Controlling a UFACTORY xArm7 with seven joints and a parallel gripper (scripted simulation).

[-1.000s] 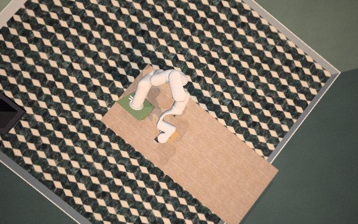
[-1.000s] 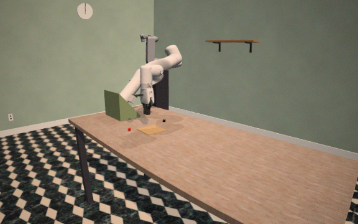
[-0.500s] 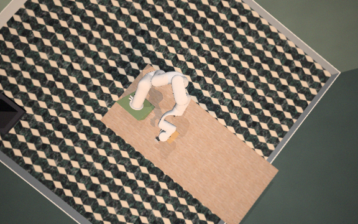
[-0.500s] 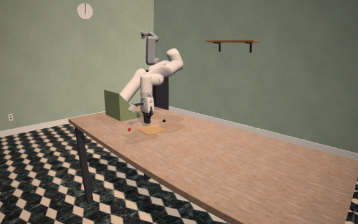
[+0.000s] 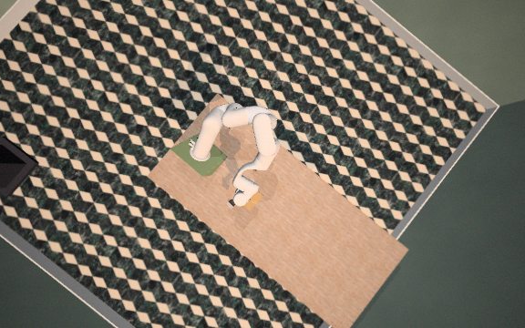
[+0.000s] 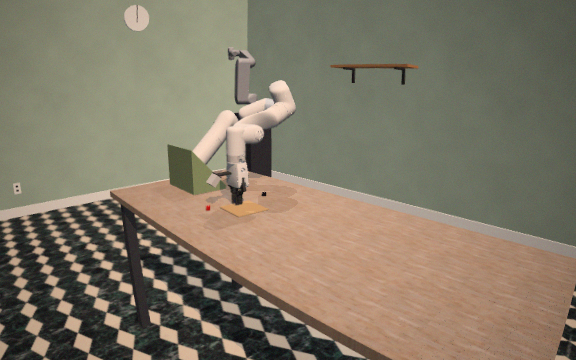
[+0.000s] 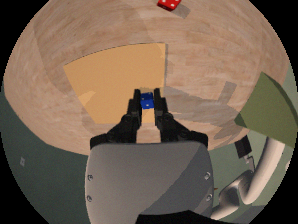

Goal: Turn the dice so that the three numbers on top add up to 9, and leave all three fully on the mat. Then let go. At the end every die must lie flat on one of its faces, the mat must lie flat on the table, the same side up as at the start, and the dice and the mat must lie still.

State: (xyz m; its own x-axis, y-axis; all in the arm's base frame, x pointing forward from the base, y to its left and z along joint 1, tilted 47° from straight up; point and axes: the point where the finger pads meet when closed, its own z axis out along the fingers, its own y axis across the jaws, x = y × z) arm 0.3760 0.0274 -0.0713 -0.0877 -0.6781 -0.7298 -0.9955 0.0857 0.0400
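My gripper [image 6: 237, 202] [image 7: 147, 96] points down and is shut on the blue die [image 7: 147, 101]. It holds the die low at the back part of the orange mat [image 5: 254, 200] [image 6: 254, 209] [image 7: 120, 75]; I cannot tell whether the die touches the mat. The red die [image 6: 208, 207] [image 7: 169, 4] lies on the table off the mat, cut by the top edge of the wrist view. The black die [image 6: 264, 194] lies on the table behind the mat and does not show in the wrist view. The numbers on the dice are too small to read surely.
A green wedge-shaped block [image 5: 208, 169] [image 6: 180, 170] [image 7: 270, 107] stands by the arm's base at one end of the wooden table [image 5: 317, 237] [image 6: 368, 260] [image 7: 215, 45]. The arm hides part of the mat in the top view.
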